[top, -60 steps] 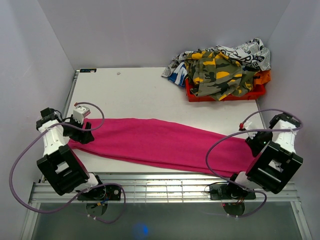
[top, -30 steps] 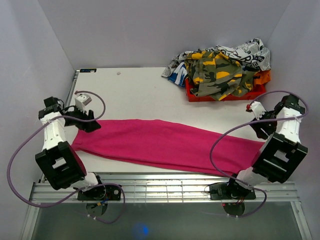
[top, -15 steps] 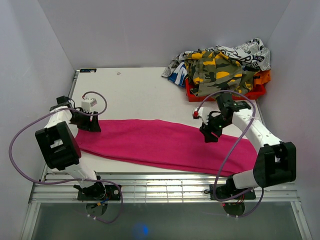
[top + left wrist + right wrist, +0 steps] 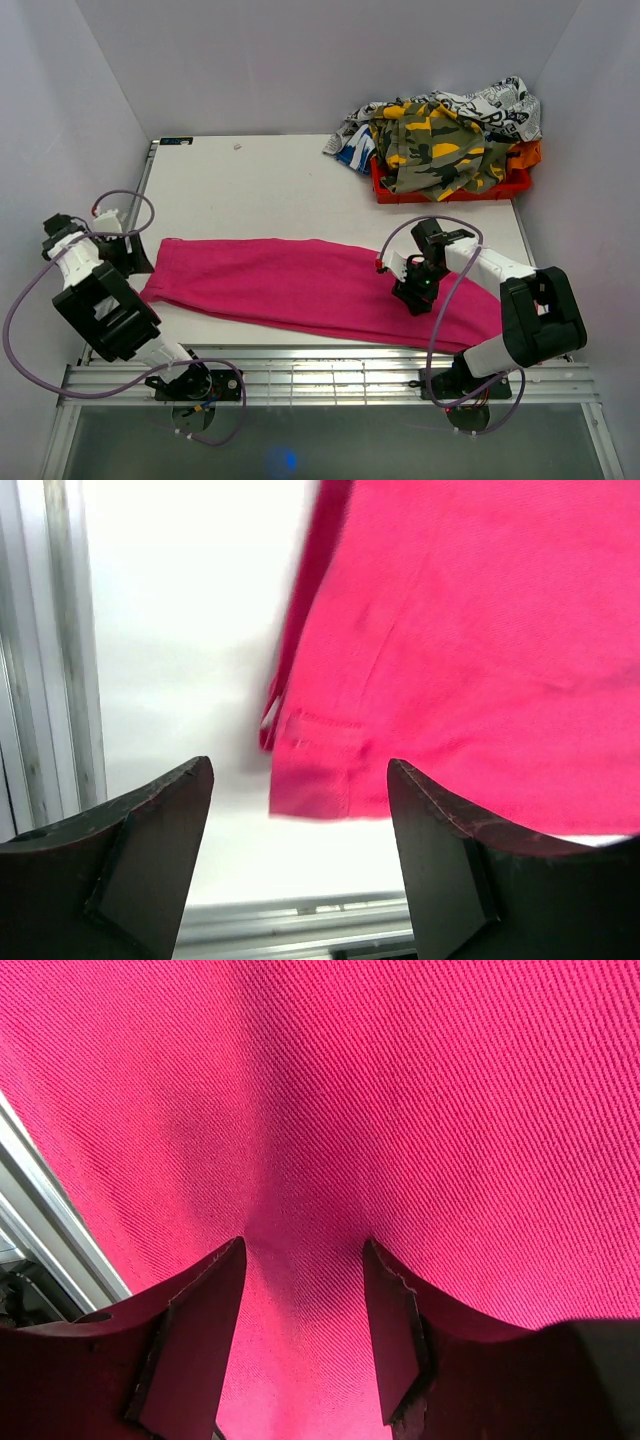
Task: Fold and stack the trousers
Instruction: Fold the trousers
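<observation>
the trousers (image 4: 300,285) lie flat in one long band across the near half of the table (image 4: 260,190), from 9 o'clock toward 4. the right gripper (image 4: 412,295) presses on the cloth near 4, jaws apart around a shallow pucker, nothing clenched. the left gripper (image 4: 128,255) hangs released at 9, just off the hem (image 4: 310,720) (bare table beneath). the risk i see is the right pinch catching only the top layer, so the fold drags skewed.

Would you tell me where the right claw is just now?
In the top view, the right claw is down on the pink trousers, right of their middle, on the near side of the red bin.
</observation>
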`<state>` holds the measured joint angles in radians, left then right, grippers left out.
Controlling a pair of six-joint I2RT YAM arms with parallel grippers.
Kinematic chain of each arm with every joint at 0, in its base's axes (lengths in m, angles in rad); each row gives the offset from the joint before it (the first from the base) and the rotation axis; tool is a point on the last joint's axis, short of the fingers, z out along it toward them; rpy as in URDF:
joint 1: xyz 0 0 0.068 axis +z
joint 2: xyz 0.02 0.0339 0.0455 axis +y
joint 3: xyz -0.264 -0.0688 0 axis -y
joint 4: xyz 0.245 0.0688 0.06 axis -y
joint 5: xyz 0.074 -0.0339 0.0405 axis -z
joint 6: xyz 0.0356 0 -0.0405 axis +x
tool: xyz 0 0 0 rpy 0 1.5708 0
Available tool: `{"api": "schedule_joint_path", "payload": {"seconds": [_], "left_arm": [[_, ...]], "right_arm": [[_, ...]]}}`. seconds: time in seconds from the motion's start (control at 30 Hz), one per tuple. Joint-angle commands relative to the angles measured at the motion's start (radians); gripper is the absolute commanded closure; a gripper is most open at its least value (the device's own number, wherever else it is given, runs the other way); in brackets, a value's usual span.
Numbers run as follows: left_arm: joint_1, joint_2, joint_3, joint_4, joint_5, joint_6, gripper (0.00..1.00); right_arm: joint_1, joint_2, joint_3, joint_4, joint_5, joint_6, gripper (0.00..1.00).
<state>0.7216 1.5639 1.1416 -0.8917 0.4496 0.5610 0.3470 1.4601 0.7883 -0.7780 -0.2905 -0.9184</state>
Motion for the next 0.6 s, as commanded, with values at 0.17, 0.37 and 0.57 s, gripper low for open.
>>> {"api": "schedule_joint_path", "payload": {"seconds": [0.17, 0.37, 0.57], "left_arm": [[0.081, -0.039, -0.078, -0.054, 0.025, -0.135, 0.19], [0.081, -0.027, -0.138, 0.023, 0.011, -0.231, 0.22], [0.082, -0.005, -0.171, 0.077, -0.087, -0.337, 0.27]], "right_arm": [[0.0, 0.019, -0.041, 0.046, 0.102, 0.007, 0.43], [0.0, 0.037, -0.043, 0.049, 0.132, 0.003, 0.43], [0.0, 0.039, -0.031, 0.043, 0.142, 0.001, 0.43]]}}
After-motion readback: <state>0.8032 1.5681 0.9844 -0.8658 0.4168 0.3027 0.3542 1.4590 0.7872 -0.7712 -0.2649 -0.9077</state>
